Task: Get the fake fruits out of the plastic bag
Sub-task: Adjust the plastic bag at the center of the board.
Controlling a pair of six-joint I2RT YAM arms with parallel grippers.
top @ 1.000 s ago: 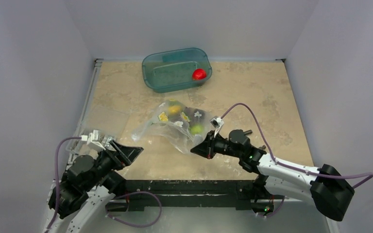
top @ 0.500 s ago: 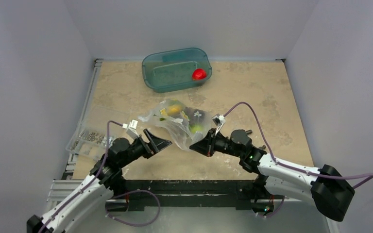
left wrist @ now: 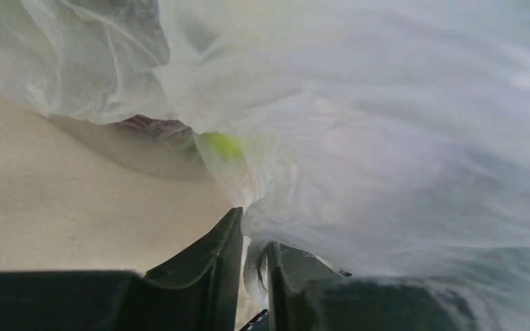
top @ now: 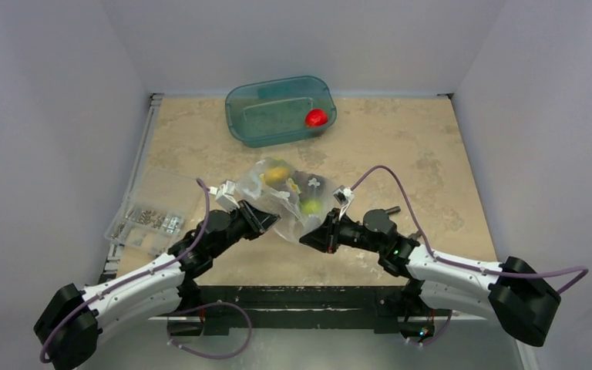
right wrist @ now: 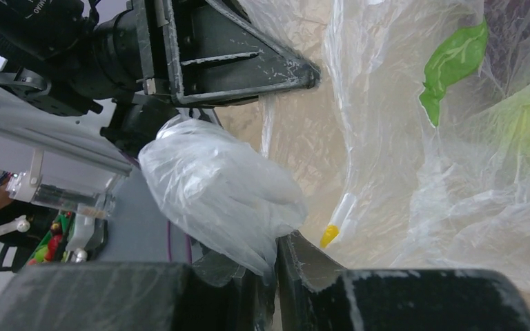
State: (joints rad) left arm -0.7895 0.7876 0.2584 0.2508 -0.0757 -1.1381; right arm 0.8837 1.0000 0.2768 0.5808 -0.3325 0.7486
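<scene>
The plastic bag lies mid-worktop, its film pinched by the left end effector and the right end effector. The other fake fruits are seen inside it; only the red one is taken out yet.

Teal translucent tub at far edge of surface, roughly centre, set slightly askew. Red round fruit inside tub, at its right end. Flat clear box near left edge of surface, well apart from tub. Small metal parts heaped in box's near compartments. Surface tan, stone-mottled. Pale grey walls on three sides. Black rail along near edge.
</scene>
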